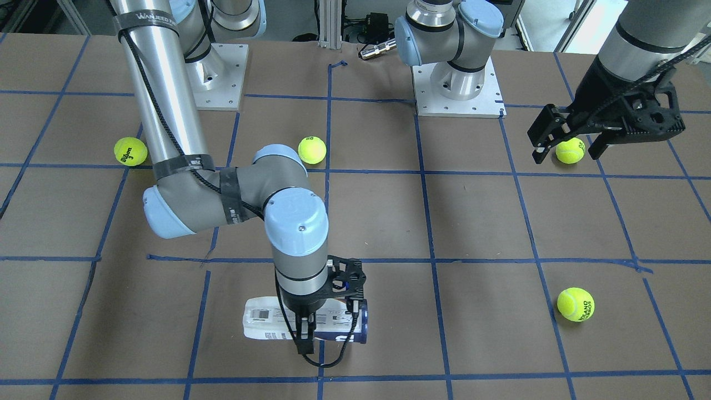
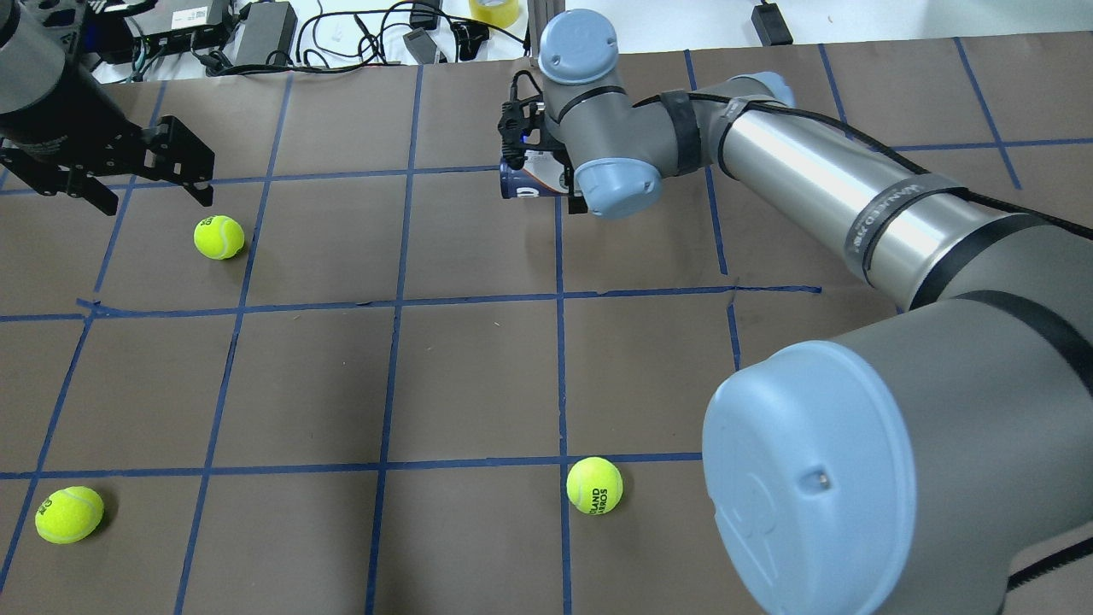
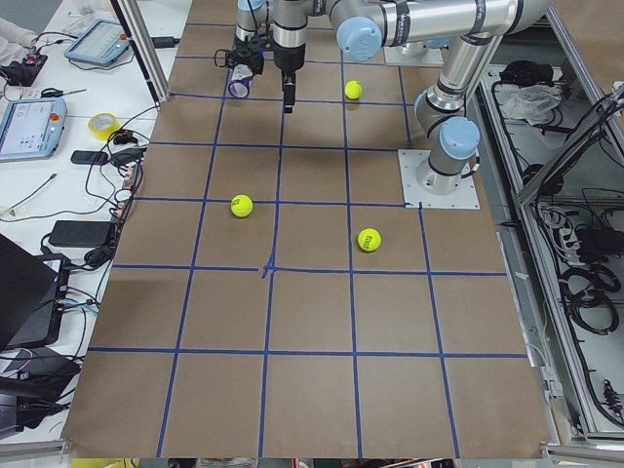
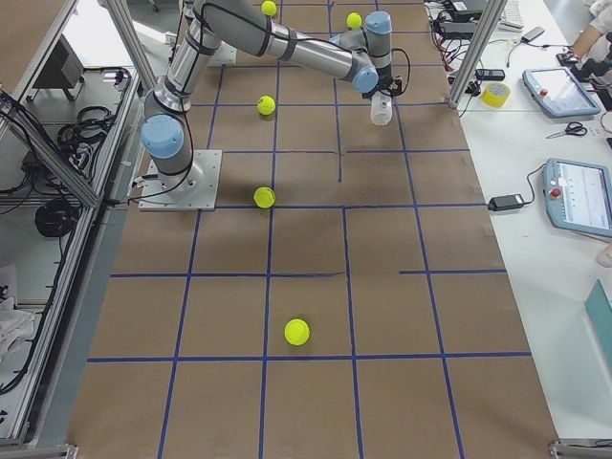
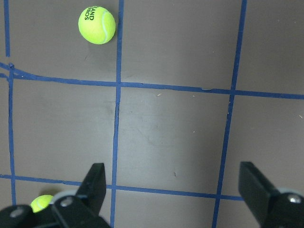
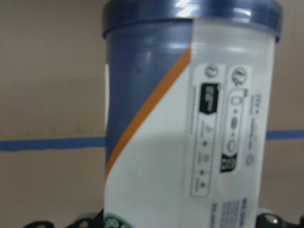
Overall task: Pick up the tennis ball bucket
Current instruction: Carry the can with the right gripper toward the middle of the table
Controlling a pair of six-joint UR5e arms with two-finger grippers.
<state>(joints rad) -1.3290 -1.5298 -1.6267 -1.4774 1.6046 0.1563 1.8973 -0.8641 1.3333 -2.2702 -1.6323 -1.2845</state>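
Note:
The tennis ball bucket [image 1: 261,319] lies on its side near the table edge far from the robot, white label and dark blue rim showing. It also shows in the overhead view [image 2: 519,182] and fills the right wrist view [image 6: 190,118]. My right gripper [image 1: 307,333] stands over its middle, with the fingers closing on its two sides. I cannot tell if the bucket is clear of the table. My left gripper [image 1: 566,156] is open and empty, hanging above bare table to the side of a tennis ball [image 1: 570,150]; it also shows in the left wrist view [image 5: 173,190].
Other tennis balls lie on the brown, blue-taped table: one [image 1: 130,151] by the right arm's side, one [image 1: 311,149] near the right arm's elbow, one [image 1: 575,304] toward the operators' side. Cables and devices sit beyond the far edge [image 2: 256,34].

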